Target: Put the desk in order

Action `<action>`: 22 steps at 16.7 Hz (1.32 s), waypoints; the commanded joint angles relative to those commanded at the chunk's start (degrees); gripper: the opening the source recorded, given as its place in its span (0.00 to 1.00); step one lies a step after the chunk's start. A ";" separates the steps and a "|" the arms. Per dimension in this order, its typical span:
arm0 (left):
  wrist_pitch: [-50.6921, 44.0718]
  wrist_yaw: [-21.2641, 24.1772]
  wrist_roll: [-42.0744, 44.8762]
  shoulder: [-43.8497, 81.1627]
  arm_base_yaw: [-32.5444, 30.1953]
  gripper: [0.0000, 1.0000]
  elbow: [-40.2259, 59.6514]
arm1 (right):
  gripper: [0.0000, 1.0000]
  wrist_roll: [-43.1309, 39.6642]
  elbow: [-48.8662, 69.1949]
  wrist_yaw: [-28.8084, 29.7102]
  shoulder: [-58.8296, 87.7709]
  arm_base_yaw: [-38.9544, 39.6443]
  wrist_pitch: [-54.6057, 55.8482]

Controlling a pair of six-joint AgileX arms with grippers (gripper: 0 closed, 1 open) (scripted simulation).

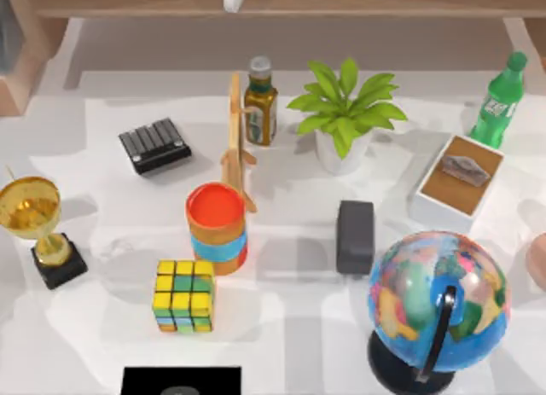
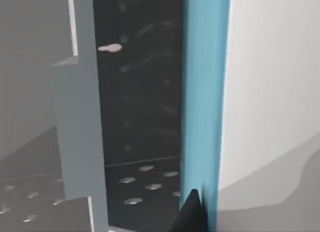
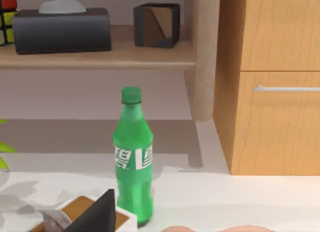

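Awaiting first pick — desk crowded, green bottle upper right; finger state cannot be told; next needs a target.

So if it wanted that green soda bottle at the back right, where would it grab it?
Probably around the body of the green bottle, at the label band, coming in level from the front. It stands upright on the desk, its sides there are straight and round, and the neck narrows under the cap. The white tray sits close at its left front, so come in from the right of that.
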 joint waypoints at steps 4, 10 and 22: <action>-0.12 -0.17 0.01 0.01 0.12 0.00 0.32 | 1.00 0.00 0.00 0.00 0.00 0.00 0.00; -0.57 -2.04 -0.78 4.99 -2.15 0.00 6.12 | 1.00 0.00 0.00 0.00 0.00 0.00 0.00; -0.64 -2.10 -0.83 5.23 -2.30 0.60 6.30 | 1.00 0.00 0.00 0.00 0.00 0.00 0.00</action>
